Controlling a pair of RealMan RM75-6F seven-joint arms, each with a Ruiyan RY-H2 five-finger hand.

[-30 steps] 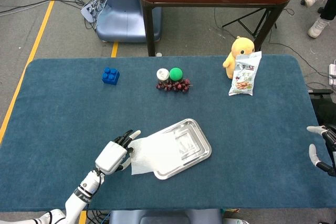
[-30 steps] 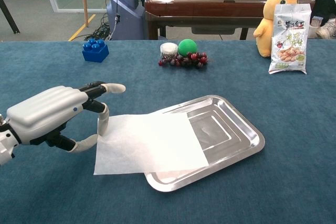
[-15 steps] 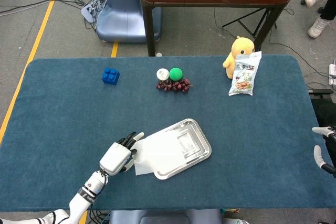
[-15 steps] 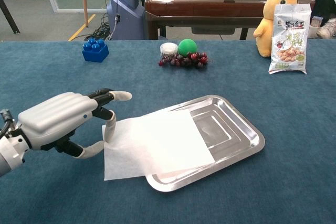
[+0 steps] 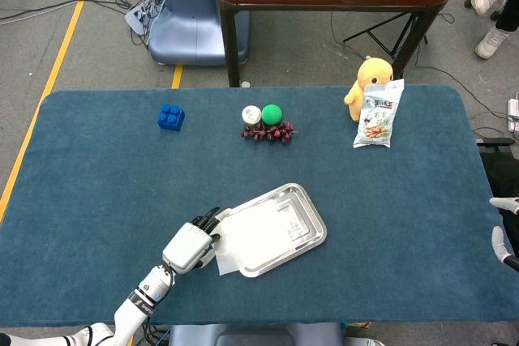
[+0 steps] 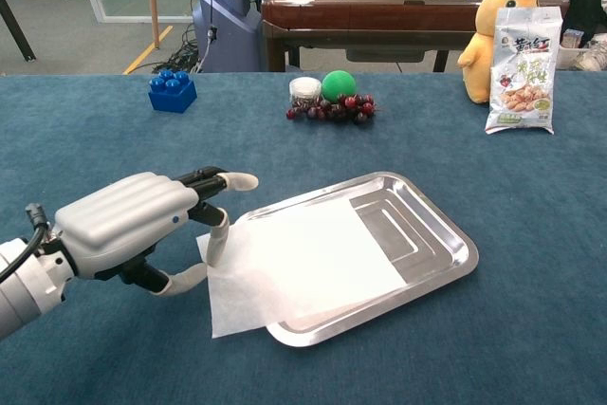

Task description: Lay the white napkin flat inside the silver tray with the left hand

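Currently I read the left hand point(image 6: 142, 225) low over the near-left part of the table point(image 5: 97, 192), knuckles up, fingers extended toward the tray and slightly apart. Its fingertips point(image 6: 237, 180) lie at the left edge of the white napkin point(image 6: 308, 263); from either view I cannot tell whether the thumb and a finger actually pinch that edge or only rest against it. In the head view the same hand point(image 5: 191, 245) sits just left of the napkin point(image 5: 255, 237).

The napkin lies mostly inside the silver tray point(image 6: 436, 234), covering its left and central floor. The napkin's near-left corner hangs over the tray rim onto the blue table cloth. The right part of the tray floor is bare metal.

The right hand point(image 5: 504, 237) shows only at the right border of the head view, well apart from the tray; I see light-coloured fingers apart there and nothing between them.

Further back on the table I see a blue toy block point(image 6: 173, 90) at the left, then a white cap point(image 6: 305, 88), a green ball point(image 6: 339, 84) and a bunch of dark grapes point(image 6: 332, 109) grouped together at the centre. At the right, a snack bag point(image 6: 520, 68) leans against a yellow plush toy point(image 6: 495, 16)
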